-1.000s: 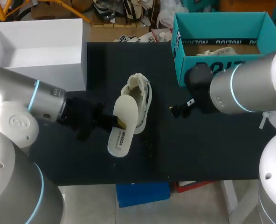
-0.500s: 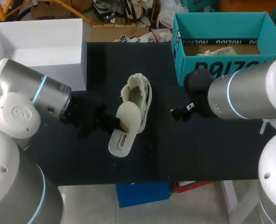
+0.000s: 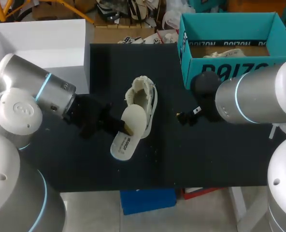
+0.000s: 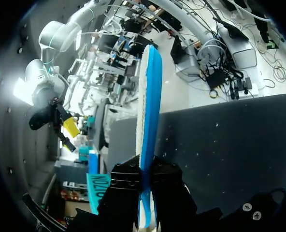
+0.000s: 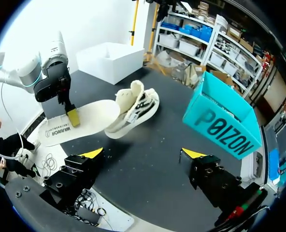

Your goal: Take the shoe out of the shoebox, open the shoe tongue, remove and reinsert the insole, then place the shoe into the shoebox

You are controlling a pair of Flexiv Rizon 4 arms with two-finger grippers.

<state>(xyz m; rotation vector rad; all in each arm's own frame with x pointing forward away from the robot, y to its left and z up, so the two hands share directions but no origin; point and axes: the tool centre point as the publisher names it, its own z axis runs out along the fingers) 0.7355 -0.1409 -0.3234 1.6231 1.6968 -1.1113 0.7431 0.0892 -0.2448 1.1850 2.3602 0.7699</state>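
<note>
Now, insole [image 3: 127, 133] out, beside the shoe [image 3: 144, 99].
Left gripper [image 3: 126, 127] pinches it; right gripper [image 5: 140, 153] hangs released, right of the shoe.

shoe [image 3: 143, 94] partly hidden by insole [image 3: 124, 145]

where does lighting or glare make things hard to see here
Head view: the left gripper is black on the black table mat, so its outline nearly vanishes, while the white open box is very bright. Left wrist view: strong glare off to one side of the edge-on white insole with blue underside. Right wrist view: even light; the cream sneaker and teal shoebox read clearly.
</note>
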